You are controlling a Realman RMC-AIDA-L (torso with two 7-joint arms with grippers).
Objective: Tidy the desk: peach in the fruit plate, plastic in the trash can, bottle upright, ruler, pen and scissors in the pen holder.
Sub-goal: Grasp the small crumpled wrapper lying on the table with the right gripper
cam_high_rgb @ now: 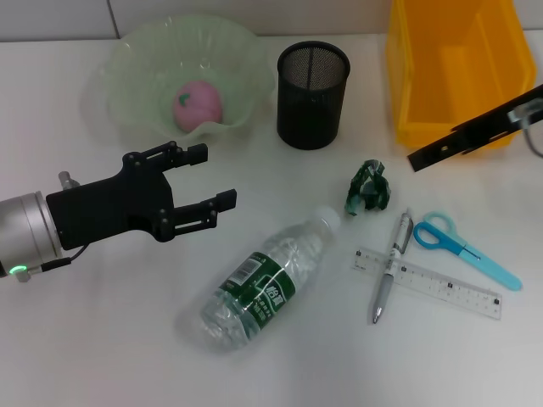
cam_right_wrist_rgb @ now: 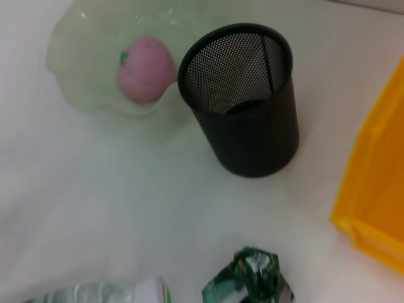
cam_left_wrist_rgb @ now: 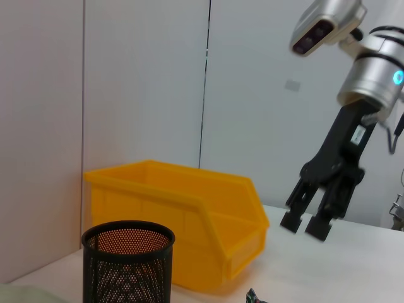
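Observation:
A pink peach (cam_high_rgb: 197, 106) lies in the pale green fruit plate (cam_high_rgb: 127, 68). My left gripper (cam_high_rgb: 212, 176) is open and empty, hovering in front of the plate, to the left of the clear bottle (cam_high_rgb: 267, 280) lying on its side. Crumpled green plastic (cam_high_rgb: 366, 188) lies near the bottle's cap. A silver pen (cam_high_rgb: 392, 267) lies across a clear ruler (cam_high_rgb: 428, 282), with blue scissors (cam_high_rgb: 462, 248) beside them. The black mesh pen holder (cam_high_rgb: 312, 93) stands empty. My right gripper (cam_high_rgb: 416, 159) hangs by the yellow bin (cam_high_rgb: 458, 68), fingers slightly apart in the left wrist view (cam_left_wrist_rgb: 306, 226).
The right wrist view shows the peach (cam_right_wrist_rgb: 145, 68), pen holder (cam_right_wrist_rgb: 243, 101), plastic (cam_right_wrist_rgb: 249, 278) and bin wall (cam_right_wrist_rgb: 379, 189). The left wrist view shows the bin (cam_left_wrist_rgb: 189, 221) behind the pen holder (cam_left_wrist_rgb: 128, 262). A wall runs behind the desk.

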